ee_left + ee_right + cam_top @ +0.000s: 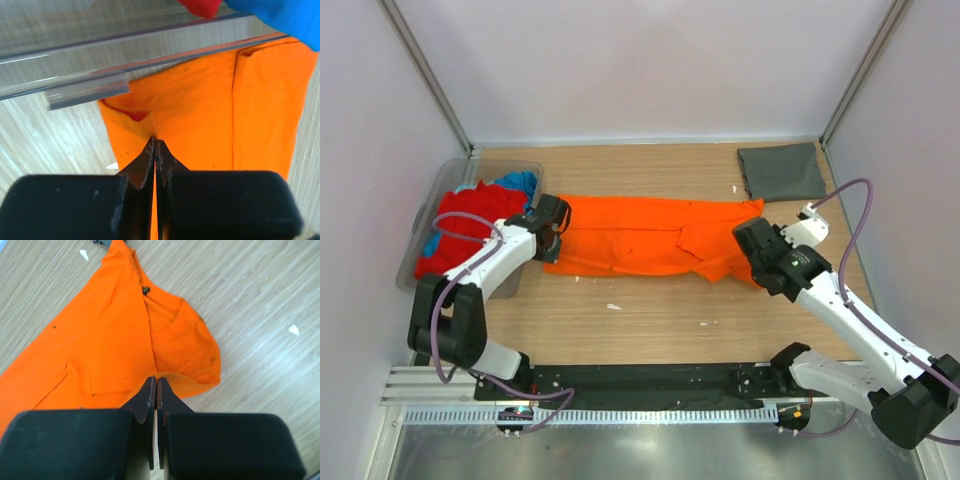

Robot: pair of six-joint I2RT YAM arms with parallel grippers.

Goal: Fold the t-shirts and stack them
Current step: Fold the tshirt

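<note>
The orange t-shirt (650, 235) lies stretched lengthwise across the middle of the bench (660, 320), running left to right. The left jaws are pressed together on its left end, just beside the clear tub (424, 222) at the left edge — the tub holds a red t-shirt (470, 215) and a blue t-shirt (520, 182). The right jaws pinch the orange cloth's right end, near its collar. A dark grey t-shirt (782, 171) lies folded in the far right corner — apart from the others.
</note>
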